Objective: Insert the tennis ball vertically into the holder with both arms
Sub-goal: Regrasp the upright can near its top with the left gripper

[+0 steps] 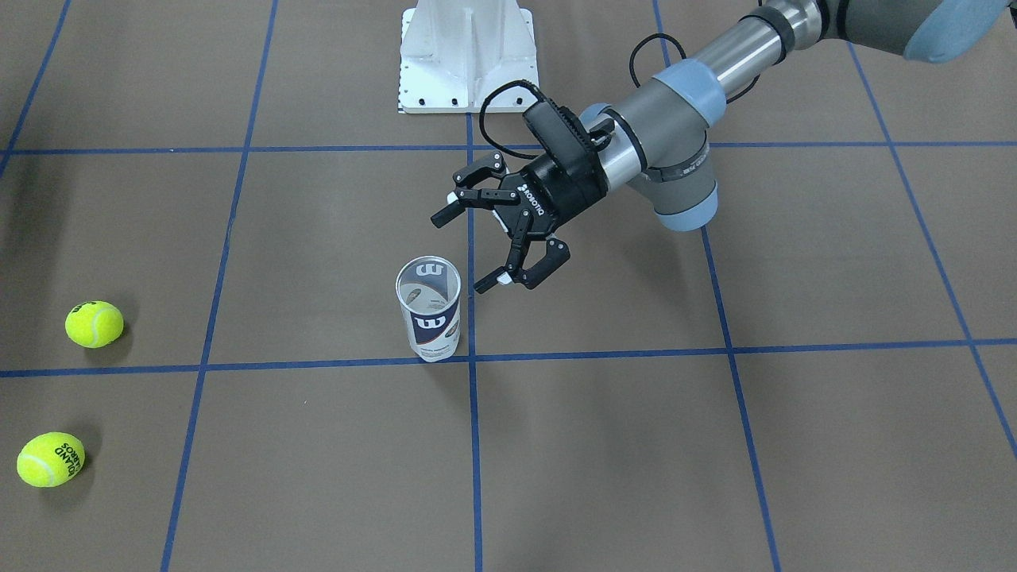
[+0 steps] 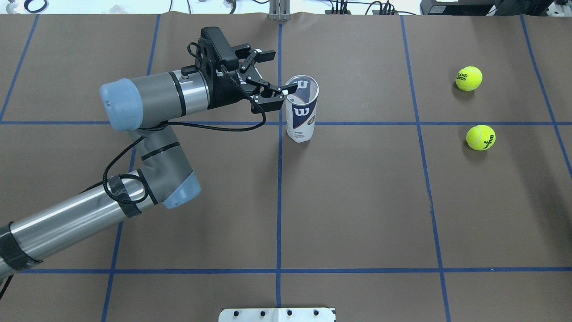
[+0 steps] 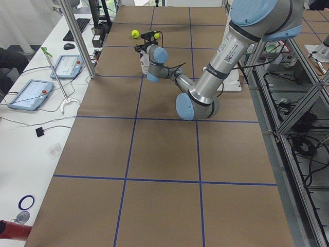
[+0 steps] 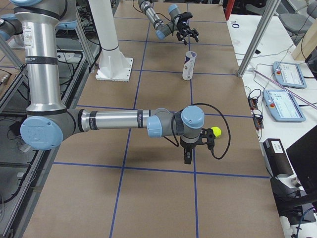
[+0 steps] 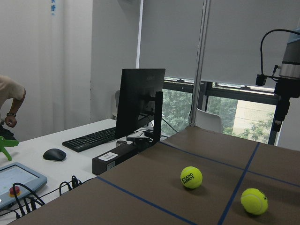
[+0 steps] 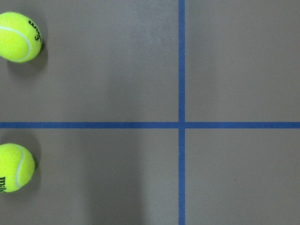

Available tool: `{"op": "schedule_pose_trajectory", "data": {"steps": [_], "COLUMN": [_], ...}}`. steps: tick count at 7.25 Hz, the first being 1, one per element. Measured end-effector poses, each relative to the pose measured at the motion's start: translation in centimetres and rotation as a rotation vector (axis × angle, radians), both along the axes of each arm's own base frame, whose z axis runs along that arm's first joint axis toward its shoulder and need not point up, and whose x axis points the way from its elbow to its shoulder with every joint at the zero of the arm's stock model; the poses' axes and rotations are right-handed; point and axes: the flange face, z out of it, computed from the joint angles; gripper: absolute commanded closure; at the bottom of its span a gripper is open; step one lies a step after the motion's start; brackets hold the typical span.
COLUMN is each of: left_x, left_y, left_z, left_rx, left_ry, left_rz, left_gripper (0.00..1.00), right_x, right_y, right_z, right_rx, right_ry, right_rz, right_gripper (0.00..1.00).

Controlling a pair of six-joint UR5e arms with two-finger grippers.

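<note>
Holder point(image 1: 429, 311) stands beside left gripper point(image 1: 463, 253); seemingly apart.

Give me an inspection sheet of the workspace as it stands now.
Surface: brown table with blue tape grid.
Job's things: holder upright, open-topped, looks empty; farther tennis ball and nearer tennis ball loose on the robot's right.
Clutter: nothing seen.
Grippers: left gripper open beside the holder's top; right gripper points down near a ball, state unclear.
Cables: black cable looped along left arm.
Surroundings: monitor, keyboard on side desk.
</note>
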Motion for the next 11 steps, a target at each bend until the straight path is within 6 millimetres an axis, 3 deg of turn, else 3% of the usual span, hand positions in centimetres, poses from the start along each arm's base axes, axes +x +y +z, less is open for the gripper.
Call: {"op": "schedule_pose_trajectory", "data": {"steps": [3,5,9,11], "left_x": [1.6,3.5,6.8,7.7], "left_y": [-0.7,0.3,2.1,1.9], "left_z": [3.1,4.1,5.1,4.2], "left_rx": [0.039,0.048,0.061,0.059], "left_ry": [-0.104,-0.131,-0.167,-0.164], "left_rz": [0.013,0.035,0.071,0.065], "left_gripper": [0.01,0.01,0.01,0.01], "right_x": [0.0,0.0,0.0,0.0], "right_y": [0.0,0.0,0.0,0.0], "right_z": [0.0,0.0,0.2,0.2], "right_rx": [0.0,-0.001,-0.004,-0.006], "right_ry": [0.0,0.001,0.002,0.002], "right_rz": [0.0,0.001,0.002,0.001], "right_gripper": [0.0,0.0,0.0,0.0]}}
